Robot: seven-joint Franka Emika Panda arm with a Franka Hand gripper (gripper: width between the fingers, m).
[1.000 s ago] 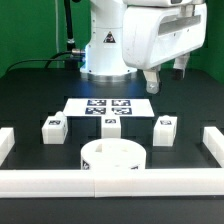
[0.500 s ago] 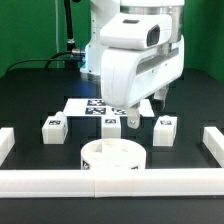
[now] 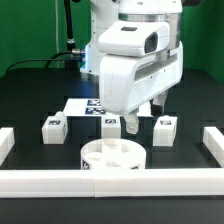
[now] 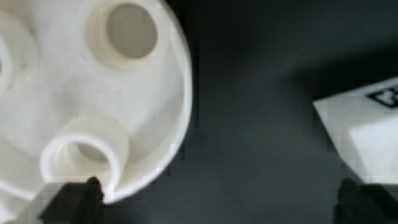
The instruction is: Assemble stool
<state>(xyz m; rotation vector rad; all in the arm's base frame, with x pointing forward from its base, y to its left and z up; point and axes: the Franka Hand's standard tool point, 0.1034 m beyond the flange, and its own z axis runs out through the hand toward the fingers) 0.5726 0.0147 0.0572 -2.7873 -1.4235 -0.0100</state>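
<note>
The stool's round white seat (image 3: 112,158) lies near the front rail with its sockets facing up. Three small white legs with square tags stand behind it: one at the exterior view's left (image 3: 53,128), one in the middle (image 3: 111,126), one at the right (image 3: 165,128). My gripper (image 3: 141,118) hangs low between the middle and right legs, just behind the seat's far right edge. In the wrist view the gripper (image 4: 217,205) is open with only dark table between its fingertips. The seat (image 4: 80,90) lies to one side and a tagged leg (image 4: 365,135) to the other.
The marker board (image 3: 85,106) lies flat behind the legs, partly hidden by my arm. Long white rail blocks border the area at the exterior view's left (image 3: 6,143), right (image 3: 214,143) and front (image 3: 112,184). Cables run at the back left.
My arm has swung forward and come down from above the marker board to just behind the seat. The gripper has stayed open and the parts have not moved.
</note>
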